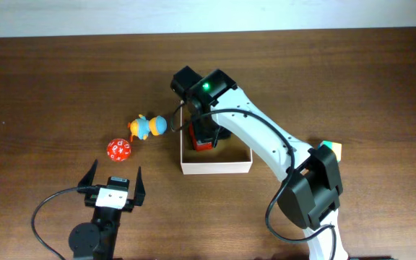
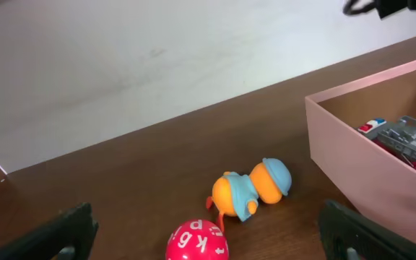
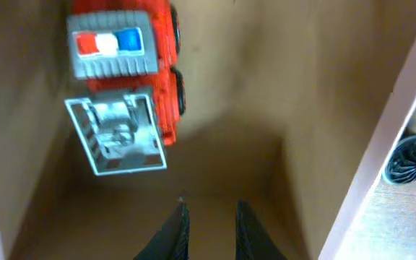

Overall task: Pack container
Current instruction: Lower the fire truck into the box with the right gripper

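The container (image 1: 215, 168) is a square white-walled box with a tan inside, at mid-table. It also shows in the left wrist view (image 2: 352, 152) and the right wrist view (image 3: 316, 108). A red toy truck (image 1: 203, 139) (image 2: 403, 137) (image 3: 125, 87) lies inside it. My right gripper (image 1: 206, 119) (image 3: 211, 209) hangs above the box, fingers almost together with nothing between them, apart from the truck. An orange and blue duck toy (image 1: 148, 126) (image 2: 251, 189) and a red lettered ball (image 1: 119, 150) (image 2: 197, 242) lie left of the box. My left gripper (image 1: 113, 177) (image 2: 208, 217) is open wide just before the ball.
A yellow and green object (image 1: 331, 149) lies on the table to the right, partly behind the right arm. A white wall runs along the table's far edge. A dark round part (image 3: 410, 159) shows outside the box wall.
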Tool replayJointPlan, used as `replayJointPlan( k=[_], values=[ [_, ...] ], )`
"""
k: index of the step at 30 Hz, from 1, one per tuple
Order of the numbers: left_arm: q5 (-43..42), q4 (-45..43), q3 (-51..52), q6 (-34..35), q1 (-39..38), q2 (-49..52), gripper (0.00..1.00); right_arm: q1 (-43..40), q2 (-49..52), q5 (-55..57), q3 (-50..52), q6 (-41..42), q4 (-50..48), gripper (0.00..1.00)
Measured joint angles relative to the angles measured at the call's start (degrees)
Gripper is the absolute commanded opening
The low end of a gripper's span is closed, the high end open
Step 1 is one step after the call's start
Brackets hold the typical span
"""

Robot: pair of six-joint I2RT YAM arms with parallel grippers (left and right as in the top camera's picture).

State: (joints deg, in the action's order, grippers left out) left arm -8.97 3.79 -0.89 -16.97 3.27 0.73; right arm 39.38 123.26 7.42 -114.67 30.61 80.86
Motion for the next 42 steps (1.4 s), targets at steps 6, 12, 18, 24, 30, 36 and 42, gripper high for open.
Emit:
replayJointPlan(
  k=[6,12,18,24,30,36,42],
  values=[
    [0.0,0.0,0.0,0.0,0.0,0.0,0.99,0.0,0.0,-1.8,3.4,0.0,-1.0,0.17],
    [0.0,0.0,0.0,0.0,0.0,0.0,0.99,1.0,0.0,-2.8,6.5,0.0,-5.1,0.19],
    [0.0,0.0,0.0,0.0,0.0,0.0,0.99,2.7,0.0,-4.1,8.1,0.0,-7.7,0.21],
    [0.0,0.0,0.0,0.0,0.0,0.0,0.99,2.8,0.0,-4.5,8.2,0.0,-9.5,0.21],
    [0.0,0.0,0.0,0.0,0.0,0.0,0.99,2.8,0.0,-4.5,8.2,0.0,-12.7,0.21],
    [0.0,0.0,0.0,0.0,0.0,0.0,0.99,2.8,0.0,-4.5,8.2,-1.1,-15.2,0.21],
    [0.0,0.0,0.0,0.0,0.0,0.0,0.99,2.8,0.0,-4.5,8.2,-2.1,-16.3,0.21]
  ],
)
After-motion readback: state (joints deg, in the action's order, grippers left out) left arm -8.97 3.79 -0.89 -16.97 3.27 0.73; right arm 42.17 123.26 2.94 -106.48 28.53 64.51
